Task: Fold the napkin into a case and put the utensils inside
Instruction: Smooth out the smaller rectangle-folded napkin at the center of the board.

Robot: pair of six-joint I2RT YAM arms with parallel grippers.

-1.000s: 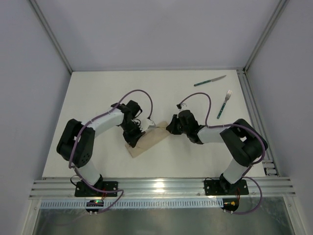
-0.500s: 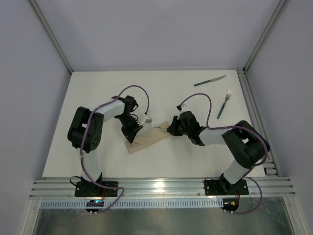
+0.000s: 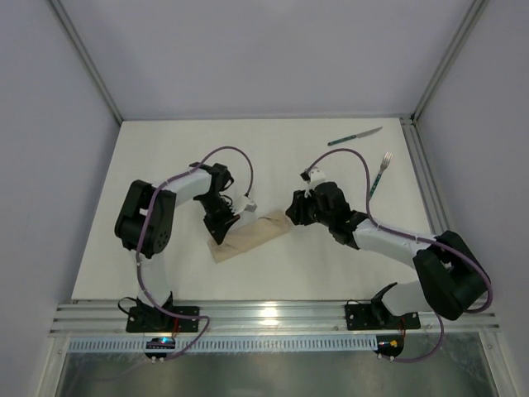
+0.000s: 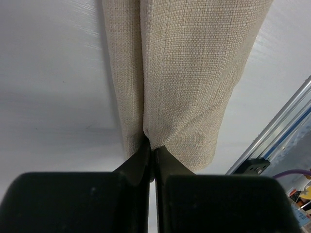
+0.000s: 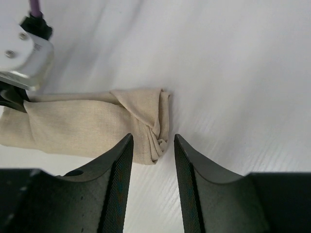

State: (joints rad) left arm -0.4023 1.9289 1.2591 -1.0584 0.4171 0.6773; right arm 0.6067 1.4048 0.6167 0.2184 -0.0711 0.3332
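Observation:
The napkin (image 3: 250,235) lies mid-table as a narrow beige oblong, slanting from near left to far right. My left gripper (image 3: 229,225) is on its left part and pinches a fold of the napkin (image 4: 194,73) between shut tips (image 4: 149,145). My right gripper (image 3: 291,217) hovers at the right end, open, its jaws (image 5: 151,138) straddling the bunched end of the napkin (image 5: 87,128) without touching it. The knife (image 3: 354,136) and fork (image 3: 379,175), both green-handled, lie at the far right, away from both grippers.
An aluminium rail (image 3: 426,178) runs along the table's right edge just beyond the fork. Another rail (image 3: 273,314) crosses the near edge by the arm bases. Grey walls close in the table at the back and sides.
My right gripper has opened and let go of the napkin's right end, and its arm has stretched out to the right. The left arm's elbow shifted earlier; its grip stays shut.

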